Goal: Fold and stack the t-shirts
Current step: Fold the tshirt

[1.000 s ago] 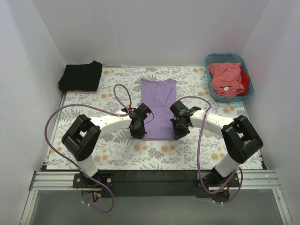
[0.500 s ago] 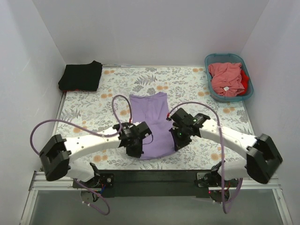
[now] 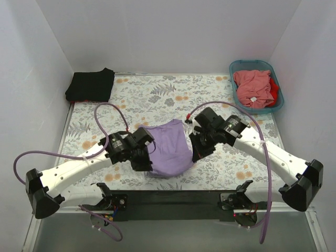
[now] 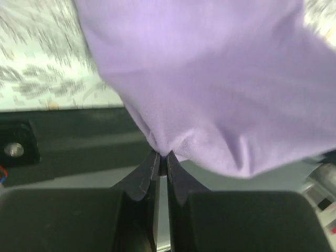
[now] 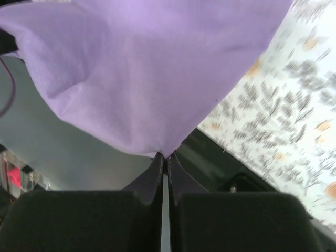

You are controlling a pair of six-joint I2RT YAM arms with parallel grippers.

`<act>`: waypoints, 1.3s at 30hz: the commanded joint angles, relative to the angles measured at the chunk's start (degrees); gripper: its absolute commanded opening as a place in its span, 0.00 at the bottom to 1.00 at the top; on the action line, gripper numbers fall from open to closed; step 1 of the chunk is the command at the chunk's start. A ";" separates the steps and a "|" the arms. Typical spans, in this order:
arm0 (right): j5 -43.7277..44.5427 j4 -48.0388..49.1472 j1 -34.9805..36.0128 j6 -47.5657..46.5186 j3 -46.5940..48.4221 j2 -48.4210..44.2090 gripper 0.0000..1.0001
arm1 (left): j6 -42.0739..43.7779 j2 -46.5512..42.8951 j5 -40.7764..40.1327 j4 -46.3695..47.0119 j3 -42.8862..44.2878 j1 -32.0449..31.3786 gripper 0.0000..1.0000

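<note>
The lavender-purple t-shirt (image 3: 168, 148) hangs between my two grippers at the table's near edge, lifted and sagging in the middle. My left gripper (image 3: 148, 164) is shut on its left corner; in the left wrist view the cloth (image 4: 220, 89) is pinched at the gripper (image 4: 163, 155). My right gripper (image 3: 195, 155) is shut on its right corner; in the right wrist view the cloth (image 5: 152, 68) is pinched at the gripper (image 5: 164, 155). A folded black t-shirt (image 3: 91, 84) lies at the far left. Salmon-pink (image 3: 253, 87) and red (image 3: 273, 89) t-shirts lie in the basket.
The teal plastic basket (image 3: 242, 108) stands at the far right corner. White walls close in the table on three sides. The floral tablecloth (image 3: 173, 94) covers the table. The black front rail (image 3: 168, 197) runs along the near edge. Purple cables loop from both arms.
Both grippers have pulled the purple shirt toward the near edge and lifted its near end; the shirt, flat a second ago, now hangs bunched between them. Both arms have stretched outward.
</note>
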 commanded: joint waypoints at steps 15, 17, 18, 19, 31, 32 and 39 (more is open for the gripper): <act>-10.10 -4.51 -13.44 -12.39 25.25 19.95 0.01 | 18.85 4.17 8.74 9.14 5.50 23.95 0.00; -10.63 -4.86 -14.23 -12.92 28.22 21.19 0.01 | 20.44 4.78 9.89 10.01 6.55 25.54 0.00; -10.63 -5.04 -14.50 -13.10 29.38 22.59 0.01 | 20.79 5.48 10.51 10.37 6.99 26.85 0.00; -10.98 -5.22 -14.76 -13.36 30.26 23.38 0.01 | 21.84 5.93 10.86 10.72 7.26 27.65 0.00; -12.74 -4.95 -18.98 -15.65 46.16 39.20 0.01 | 26.15 13.75 15.78 20.38 6.82 40.75 0.00; -13.00 -4.95 -19.50 -15.74 48.18 40.34 0.01 | 26.33 14.71 15.78 21.61 6.91 41.19 0.00; -13.62 -3.46 -20.65 -17.32 54.43 50.80 0.01 | 27.30 21.65 14.21 26.80 5.86 43.56 0.00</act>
